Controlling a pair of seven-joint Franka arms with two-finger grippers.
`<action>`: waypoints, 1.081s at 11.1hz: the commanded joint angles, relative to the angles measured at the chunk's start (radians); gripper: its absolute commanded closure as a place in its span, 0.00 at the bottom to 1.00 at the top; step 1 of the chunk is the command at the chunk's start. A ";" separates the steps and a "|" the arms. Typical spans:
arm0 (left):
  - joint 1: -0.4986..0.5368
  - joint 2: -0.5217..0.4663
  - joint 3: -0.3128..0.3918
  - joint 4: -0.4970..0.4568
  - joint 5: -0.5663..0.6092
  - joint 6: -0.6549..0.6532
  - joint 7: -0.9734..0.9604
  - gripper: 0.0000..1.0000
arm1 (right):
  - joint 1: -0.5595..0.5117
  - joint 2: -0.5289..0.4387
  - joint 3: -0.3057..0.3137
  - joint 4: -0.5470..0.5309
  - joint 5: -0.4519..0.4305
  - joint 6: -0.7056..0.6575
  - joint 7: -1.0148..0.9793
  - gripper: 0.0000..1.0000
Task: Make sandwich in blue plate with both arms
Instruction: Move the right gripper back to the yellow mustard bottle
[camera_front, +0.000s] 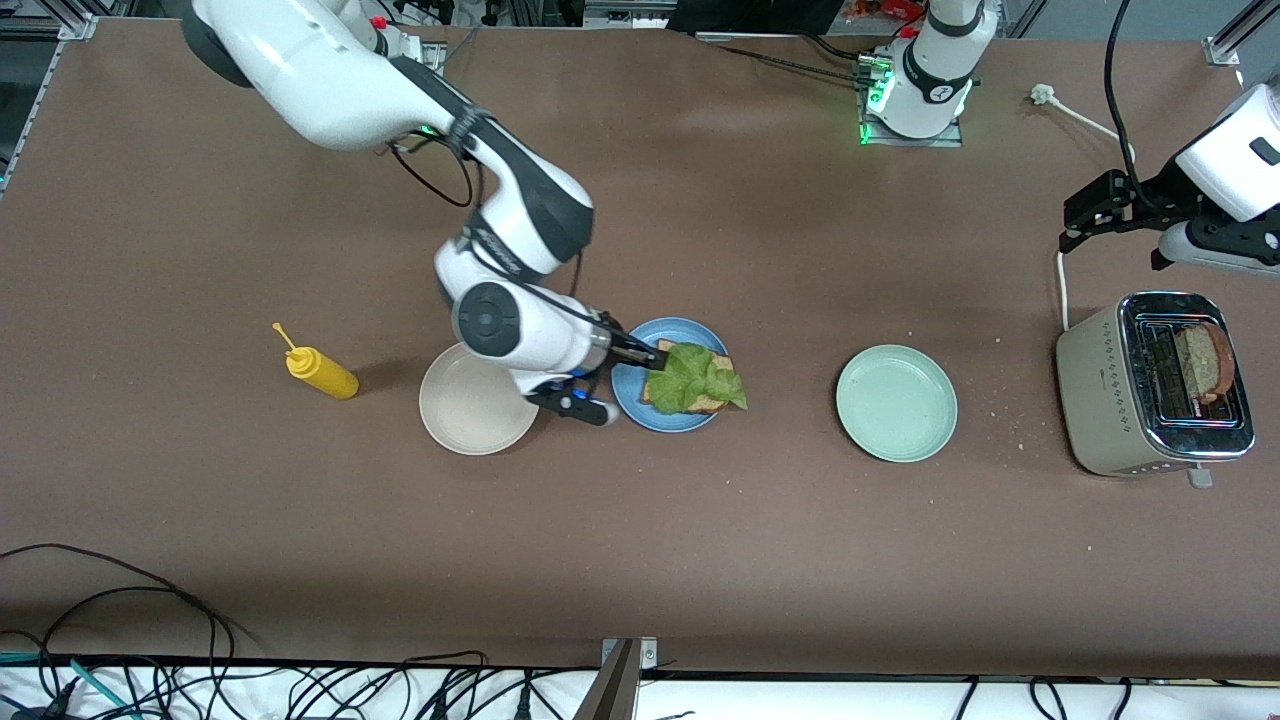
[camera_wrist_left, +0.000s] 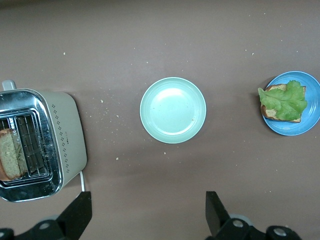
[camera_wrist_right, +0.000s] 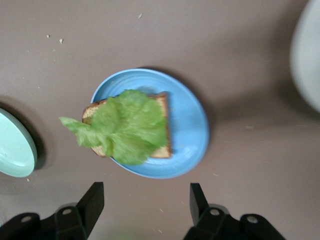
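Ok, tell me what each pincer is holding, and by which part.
Nothing. The right pincer is open beside the blue plate; the left pincer is open in the air near the toaster.

Your front camera sits high at the counter edge across from the robot bases, looking steeply down over nearly the whole top. Your left wrist camera looks straight down from well up, over the left arm's end: toaster, mint plate, blue plate at its edge. Your right wrist camera looks down from closer, filling with the blue plate. All three views share that plate; the wrist views also share the mint plate.
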 joint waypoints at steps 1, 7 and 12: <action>0.005 -0.012 0.004 -0.009 -0.026 -0.008 0.004 0.00 | -0.118 -0.164 -0.018 -0.060 0.003 -0.248 -0.182 0.19; 0.006 -0.012 0.006 -0.010 -0.026 -0.008 0.004 0.00 | -0.133 -0.377 -0.519 -0.127 0.301 -0.500 -1.053 0.15; 0.008 -0.012 0.006 -0.010 -0.026 -0.008 0.004 0.00 | -0.153 -0.365 -0.828 -0.178 0.547 -0.558 -1.736 0.15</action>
